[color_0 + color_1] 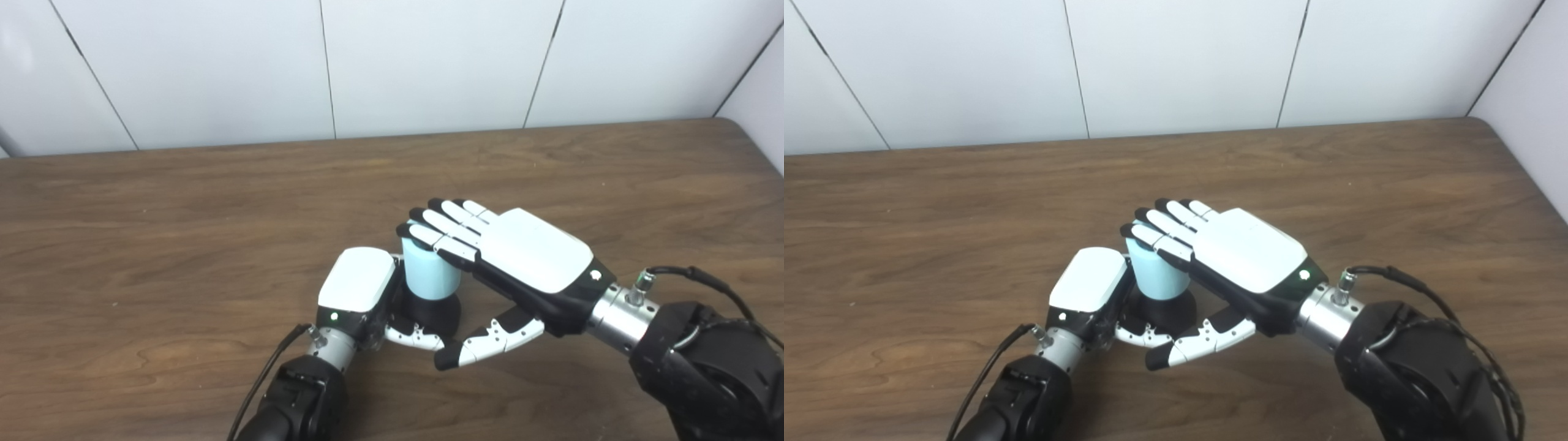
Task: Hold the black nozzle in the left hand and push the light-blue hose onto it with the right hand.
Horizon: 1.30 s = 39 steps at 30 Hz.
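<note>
While seated upright on the black nozzle (436, 312), the light-blue hose (430, 274) looks already pushed on, or nearly so: no gap visible between the pale cylinder and the dark base beneath it, though how deep the fit goes cannot be told. Judged well along, then, with perhaps only a last press down and a release left to do.

Left hand (361, 293) wrapped around the nozzle from the left, back of the hand uppermost, thumb curling round the front of the dark base low near the table (184, 233); fingers closed on the nozzle, holding it steady. Whether the nozzle rests on the wood or hangs just above it, not clear from either view.

Right hand (520, 257) laid flat and palm-down across the top of the hose, fingers (438, 229) stretched out straight over its upper rim and touching it, thumb hanging loose below and to the front, near the left thumb but gripping nothing. Hand spread wide, pressing rather than clasping.

Hose standing between the two hands, directly under the right fingers and just beside the left palm, near the middle of the table's front half
</note>
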Available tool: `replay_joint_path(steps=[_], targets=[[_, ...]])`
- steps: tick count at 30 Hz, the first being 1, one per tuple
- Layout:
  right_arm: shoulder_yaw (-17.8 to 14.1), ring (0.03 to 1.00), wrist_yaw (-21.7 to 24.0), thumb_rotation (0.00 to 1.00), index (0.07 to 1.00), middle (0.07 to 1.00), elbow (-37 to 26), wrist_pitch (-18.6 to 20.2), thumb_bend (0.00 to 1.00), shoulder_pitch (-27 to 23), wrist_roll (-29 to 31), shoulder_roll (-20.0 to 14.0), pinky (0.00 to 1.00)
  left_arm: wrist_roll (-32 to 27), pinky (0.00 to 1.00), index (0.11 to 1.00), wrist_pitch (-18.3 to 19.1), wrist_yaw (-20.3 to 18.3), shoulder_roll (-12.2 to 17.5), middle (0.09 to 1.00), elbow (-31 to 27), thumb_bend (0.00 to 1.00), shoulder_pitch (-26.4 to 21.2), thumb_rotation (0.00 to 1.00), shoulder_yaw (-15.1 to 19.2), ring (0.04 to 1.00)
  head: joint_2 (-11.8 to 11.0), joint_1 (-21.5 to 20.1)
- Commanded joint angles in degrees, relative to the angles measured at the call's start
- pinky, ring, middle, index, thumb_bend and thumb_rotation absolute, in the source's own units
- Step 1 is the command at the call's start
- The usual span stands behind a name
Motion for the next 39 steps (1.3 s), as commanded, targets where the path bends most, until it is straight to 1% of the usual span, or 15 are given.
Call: replay_joint_path(steps=[1, 7, 10, 13, 16, 18, 23, 30, 34, 39], targets=[[1.30, 1.000, 3.60, 1.00, 0.930, 0.965, 3.28, -0.59, 0.70, 2.58, -1.13, -3.05, 1.00, -1.20, 0.47, 0.479, 0.35, -9.09, 0.33, 0.513, 2.87, 0.50, 3.62, 0.00, -3.38, 0.466, 0.02, -0.05], [1.55, 1.000, 1.04, 1.00, 0.925, 0.960, 4.78, -0.96, 0.69, 4.13, -0.94, -3.89, 1.00, -0.93, 0.43, 0.488, 0.27, -9.73, 0.31, 0.494, 2.68, 0.50, 3.47, 0.00, -3.29, 0.450, 0.04, 0.08], [1.61, 1.000, 0.58, 1.00, 0.928, 0.959, 4.93, -0.76, 0.69, 4.50, -0.89, -4.24, 1.00, -0.57, 0.43, 0.489, 0.19, -9.73, 0.38, 0.492, 2.61, 0.50, 3.36, 0.00, -3.32, 0.446, 0.11, -0.01], [1.57, 1.000, 0.12, 1.00, 0.931, 0.958, 4.94, -0.70, 0.69, 4.92, -0.57, -4.62, 1.00, -0.37, 0.43, 0.482, 0.00, -9.62, 0.45, 0.471, 2.53, 0.51, 3.37, 0.00, -3.34, 0.427, 0.29, -0.05], [1.63, 1.000, -0.06, 1.00, 0.931, 0.957, 4.79, -0.54, 0.69, 5.20, -0.36, -4.87, 1.00, -0.07, 0.44, 0.477, 0.40, -10.24, 0.35, 0.485, 2.37, 0.51, 3.41, 0.00, -3.41, 0.427, 0.38, -0.06], [1.70, 1.000, -0.08, 1.00, 0.933, 0.953, 4.61, -0.45, 0.69, 5.28, -0.29, -5.00, 1.00, 0.10, 0.45, 0.473, 0.56, -10.62, 0.34, 0.513, 2.22, 0.50, 3.44, 0.00, -3.48, 0.448, 0.42, -0.11], [1.64, 1.000, -0.84, 1.00, 0.935, 0.957, 4.71, -0.30, 0.69, 6.21, -0.12, -4.79, 1.00, -0.82, 0.47, 0.470, 0.21, -10.27, 0.38, 0.528, 2.04, 0.50, 3.74, 0.00, -3.13, 0.469, 0.63, -0.16], [2.29, 1.000, -1.23, 1.00, 0.943, 0.965, 4.80, -0.22, 0.68, 7.11, -0.37, -4.59, 1.00, -0.43, 0.46, 0.471, 0.20, -9.95, 0.40, 0.525, 2.01, 0.50, 3.86, 0.00, -3.13, 0.473, 0.78, -0.19], [2.70, 1.000, -1.33, 1.00, 0.944, 0.967, 4.89, -0.13, 0.68, 7.51, -0.64, -4.49, 1.00, -0.36, 0.49, 0.458, 0.33, -10.26, 0.44, 0.534, 1.95, 0.50, 3.83, 0.00, -3.14, 0.490, 0.85, -0.28], [2.96, 1.000, -2.25, 1.00, 0.938, 0.961, 5.33, -0.35, 0.68, 7.91, -0.92, -4.46, 1.00, -0.61, 0.50, 0.457, 0.31, -10.36, 0.37, 0.535, 1.89, 0.50, 3.94, 0.00, -3.06, 0.488, 0.86, -0.27]])
